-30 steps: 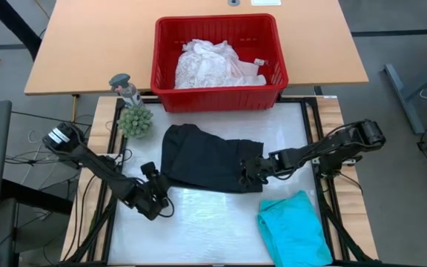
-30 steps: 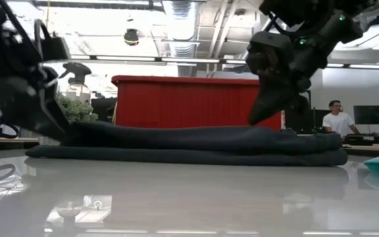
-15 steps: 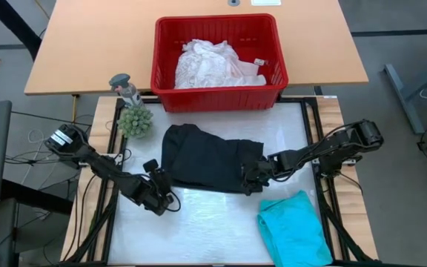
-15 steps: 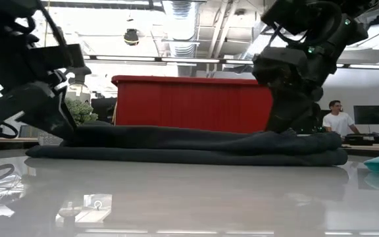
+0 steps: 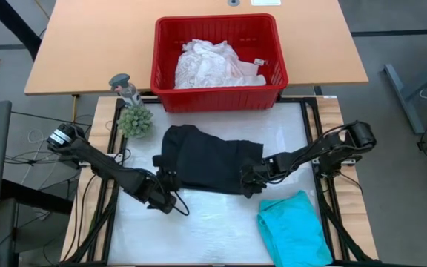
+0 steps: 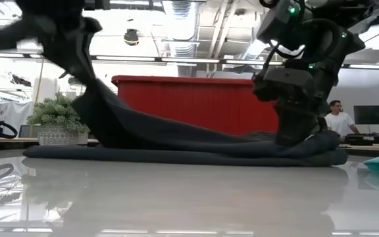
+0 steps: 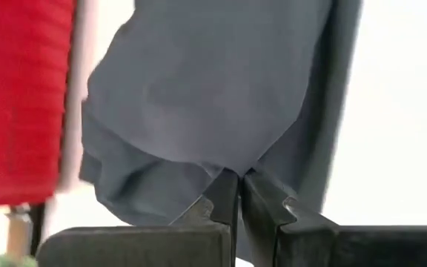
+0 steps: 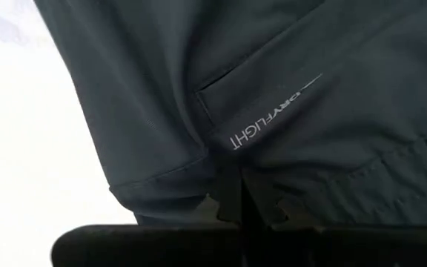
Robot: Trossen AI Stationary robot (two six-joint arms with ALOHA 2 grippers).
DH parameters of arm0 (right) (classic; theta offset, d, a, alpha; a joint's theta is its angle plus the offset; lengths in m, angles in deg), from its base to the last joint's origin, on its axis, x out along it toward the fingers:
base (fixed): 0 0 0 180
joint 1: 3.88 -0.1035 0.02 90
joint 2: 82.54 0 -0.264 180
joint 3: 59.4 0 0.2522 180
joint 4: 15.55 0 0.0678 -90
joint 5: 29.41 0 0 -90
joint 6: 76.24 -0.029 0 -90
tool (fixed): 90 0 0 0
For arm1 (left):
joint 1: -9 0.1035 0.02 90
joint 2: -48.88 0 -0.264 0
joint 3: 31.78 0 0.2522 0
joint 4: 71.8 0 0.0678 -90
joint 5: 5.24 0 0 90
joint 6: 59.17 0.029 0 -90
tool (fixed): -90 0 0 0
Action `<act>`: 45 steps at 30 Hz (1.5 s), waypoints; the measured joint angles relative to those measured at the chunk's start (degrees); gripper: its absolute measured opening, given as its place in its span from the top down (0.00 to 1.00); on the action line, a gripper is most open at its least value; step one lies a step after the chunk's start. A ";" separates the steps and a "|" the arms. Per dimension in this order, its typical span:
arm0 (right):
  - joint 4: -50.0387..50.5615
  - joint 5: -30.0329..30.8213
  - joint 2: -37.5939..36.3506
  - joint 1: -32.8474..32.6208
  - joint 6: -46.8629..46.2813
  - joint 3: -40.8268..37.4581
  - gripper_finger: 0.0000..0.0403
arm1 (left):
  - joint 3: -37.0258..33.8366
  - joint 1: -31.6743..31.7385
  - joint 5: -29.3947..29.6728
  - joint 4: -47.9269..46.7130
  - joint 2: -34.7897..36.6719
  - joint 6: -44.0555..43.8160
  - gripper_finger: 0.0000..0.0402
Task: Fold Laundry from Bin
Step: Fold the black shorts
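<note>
You've got the left gripper (image 5: 170, 180) pinched on the black garment (image 5: 210, 157) mid-frame and the right gripper pressing on it. Teal one (image 5: 296, 230) sits folded lower right; white laundry (image 5: 212, 63) waits in the bin (image 5: 217, 95) up top.

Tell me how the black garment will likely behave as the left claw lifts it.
Probably floppy: in the low view the black garment drapes in a slack slope from the left claw. Likely light, since a thin pinch raises it. Possibly slick: the fabric near the right claw looks smooth.
</note>
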 joint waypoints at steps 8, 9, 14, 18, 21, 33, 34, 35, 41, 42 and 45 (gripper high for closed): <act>-2.77 -1.69 2.29 0.03 0.49 0.00 0.96 | 4.45 2.57 -12.09 -10.52 -0.02 8.68 1.00; -2.62 -1.70 2.30 0.03 0.54 0.01 0.96 | 3.67 2.89 -13.98 -11.20 -0.27 8.66 1.00; -1.84 -2.71 2.38 0.06 1.06 -0.02 0.96 | -3.71 3.02 -24.49 -11.47 -0.55 7.91 1.00; -1.26 -2.73 2.40 0.12 1.05 -0.02 0.96 | -6.02 2.20 -25.86 -15.42 -0.49 2.98 1.00; -1.12 -2.78 2.42 0.21 1.09 -0.03 0.96 | -6.01 1.62 -25.10 -16.64 1.53 0.62 1.00; -0.60 -3.13 2.46 0.51 1.98 -0.11 0.96 | -13.52 10.30 1.71 -1.38 39.60 -32.37 0.94; -0.60 -3.13 2.48 0.51 2.00 -0.13 0.96 | -15.38 12.04 0.71 2.03 42.36 -32.02 0.91; -0.63 -3.13 2.49 0.51 2.00 -0.13 0.96 | -17.36 13.73 -0.30 6.07 44.60 -31.55 0.88; -0.66 -3.13 2.49 0.72 2.13 -0.16 0.96 | -28.66 22.44 -10.86 24.52 44.65 -28.40 0.66; -0.67 -3.15 2.49 0.86 2.11 -0.16 0.96 | -29.75 23.85 -12.04 24.84 43.07 -31.01 0.63; -0.67 -3.20 2.51 0.86 2.11 -0.16 0.96 | -31.60 28.09 -14.42 24.27 38.14 -40.34 0.55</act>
